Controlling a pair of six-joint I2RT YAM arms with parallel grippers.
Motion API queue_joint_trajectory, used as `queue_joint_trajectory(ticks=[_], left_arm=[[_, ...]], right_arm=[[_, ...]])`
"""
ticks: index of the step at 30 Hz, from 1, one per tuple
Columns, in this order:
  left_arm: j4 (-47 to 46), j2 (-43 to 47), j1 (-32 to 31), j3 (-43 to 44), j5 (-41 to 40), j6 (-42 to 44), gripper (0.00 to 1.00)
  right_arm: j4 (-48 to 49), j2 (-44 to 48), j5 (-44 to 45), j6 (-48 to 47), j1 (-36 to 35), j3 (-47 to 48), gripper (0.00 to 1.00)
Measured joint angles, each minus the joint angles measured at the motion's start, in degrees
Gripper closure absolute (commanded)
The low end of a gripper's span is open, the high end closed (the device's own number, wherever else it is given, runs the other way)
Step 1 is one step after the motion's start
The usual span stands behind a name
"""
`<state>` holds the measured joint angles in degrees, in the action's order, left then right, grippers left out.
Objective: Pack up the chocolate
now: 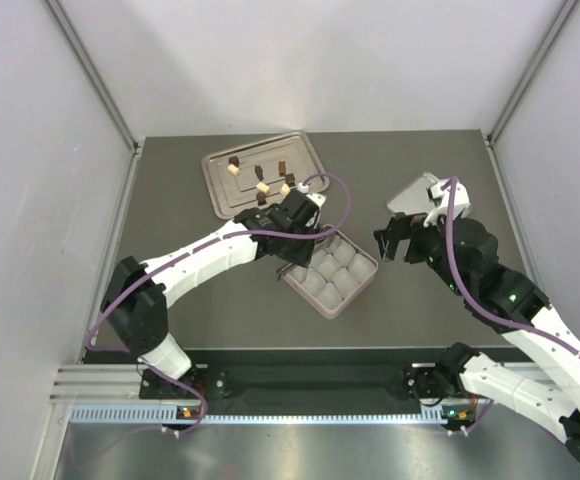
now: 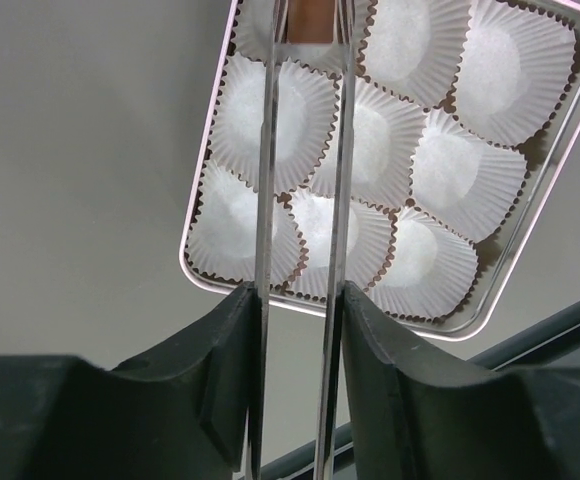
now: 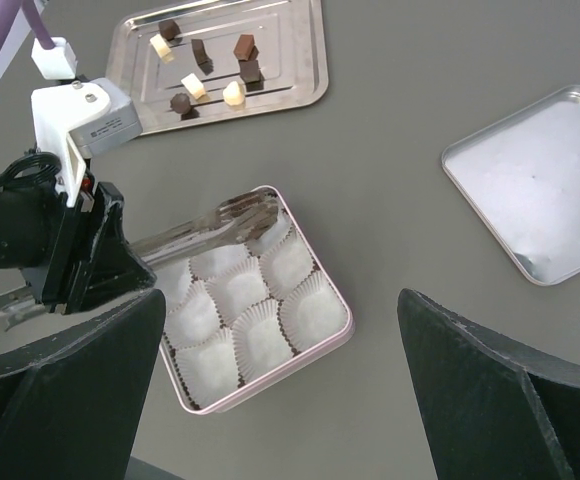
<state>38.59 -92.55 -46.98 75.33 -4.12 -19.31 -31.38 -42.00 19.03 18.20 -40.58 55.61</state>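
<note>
- A pink square box [image 1: 354, 294] with rounded corners holds nine white fluted paper cups [image 2: 470, 70].
- The left gripper [image 2: 297, 300] clamps thin shiny metal tongs [image 2: 263, 200]. A blocky brown chocolate piece [image 2: 310, 20] sits between their tips at the box's corner cup.
- More brown and cream chocolate pieces [image 1: 262, 186] lie on a flat silver tray [image 1: 305, 155] beyond the box.
- The right gripper [image 1: 394, 240] hangs wide open and empty, right of the box.

Chocolate pieces [image 1: 262, 186] lie scattered on a metal tray [image 1: 213, 180] at the table's far left. Nearer and to the right sits a compartmented box [image 1: 355, 292], a paper cup [image 3: 240, 290] in each compartment. Tongs [image 3: 210, 228] reach over its far-left corner. A smaller square tray [image 3: 540, 180] lies farther right.
</note>
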Motion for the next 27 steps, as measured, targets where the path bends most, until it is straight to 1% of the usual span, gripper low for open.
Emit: queue_joint_trajectory(ticks=[3, 6, 13, 17, 21, 27], left_arm=[[0.0, 0.0, 0.0, -0.02, -0.04, -0.15, 0.52], [0.0, 0.0, -0.02, -0.02, -0.17, -0.26, 0.5], [0.5, 0.02, -0.02, 0.81, -1.79, -0.2, 0.51], [3.04, 0.02, -0.13, 6.01, -4.09, 0.15, 0.5], [2.6, 0.44, -0.13, 11.23, -7.61, 1.31, 0.49], [2.71, 0.9, 2.47, 12.7, -11.04, 2.75, 0.49]], right_arm=[[0.0, 0.0, 0.0, 0.0, 0.0, 0.0, 0.0], [0.02, 0.09, 0.0, 0.0, 0.0, 0.0, 0.0], [0.0, 1.14, 0.0, 0.02, 0.0, 0.0, 0.01], [-0.02, 1.09, -0.02, 0.04, 0.0, 0.0, 0.0], [-0.02, 1.07, -0.02, 0.04, 0.0, 0.0, 0.0], [0.0, 0.7, -0.07, 0.04, 0.0, 0.0, 0.0]])
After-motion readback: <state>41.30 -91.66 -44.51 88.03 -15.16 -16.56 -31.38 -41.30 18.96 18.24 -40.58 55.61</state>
